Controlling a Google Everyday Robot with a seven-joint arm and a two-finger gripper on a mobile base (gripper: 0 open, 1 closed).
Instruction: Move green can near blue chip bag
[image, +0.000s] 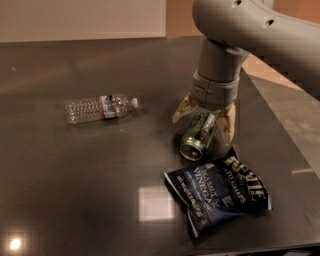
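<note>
The green can (196, 136) lies on its side on the dark table (70, 180), silver end facing the front. The blue chip bag (220, 192) lies just in front of it and to the right, its upper edge close to the can's end. My gripper (204, 117) hangs straight down over the can's far half. It is open, with one pale finger (182, 109) left of the can and the other on its right, both apart from its sides.
A clear plastic bottle (98, 108) with a red label lies on its side at the left. The table's right edge (280, 125) runs diagonally behind the arm. Bright light reflections (156, 202) show on the tabletop at the front.
</note>
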